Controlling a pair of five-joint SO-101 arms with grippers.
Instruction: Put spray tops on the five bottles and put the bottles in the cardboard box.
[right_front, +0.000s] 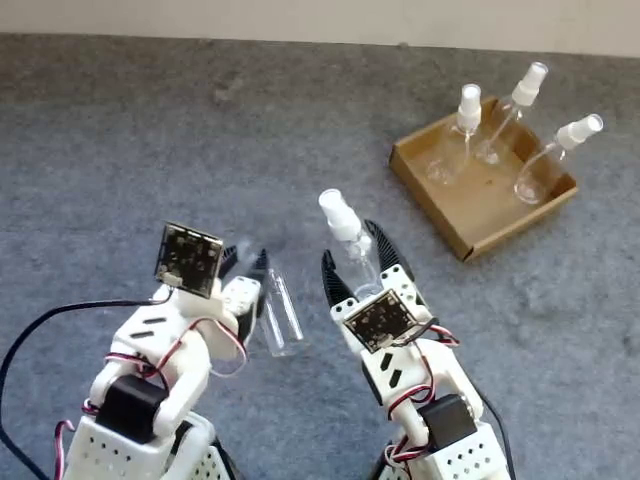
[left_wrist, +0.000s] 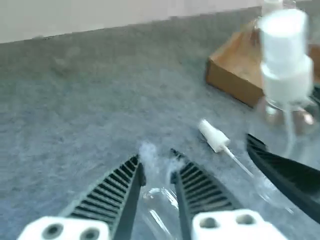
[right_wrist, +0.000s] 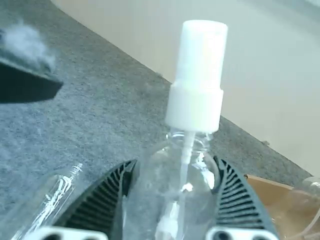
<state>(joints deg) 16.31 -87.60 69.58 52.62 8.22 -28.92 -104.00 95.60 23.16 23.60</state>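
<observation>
Right gripper clenched on white-capped clear plastic bottle; left gripper is above uncapped clear bottle. Risk: smooth bottle may slip from grip during transfer.

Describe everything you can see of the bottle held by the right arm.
The bottle is clear, plastic-looking and seems empty, with a rounded body. A white spray top sits on its neck, and its thin tube runs down inside. The right tool is shut on the body, with black ribbed fingers on both sides. The bottle is over the grey table, short of the cardboard box, its top tilted away from the arm.
</observation>
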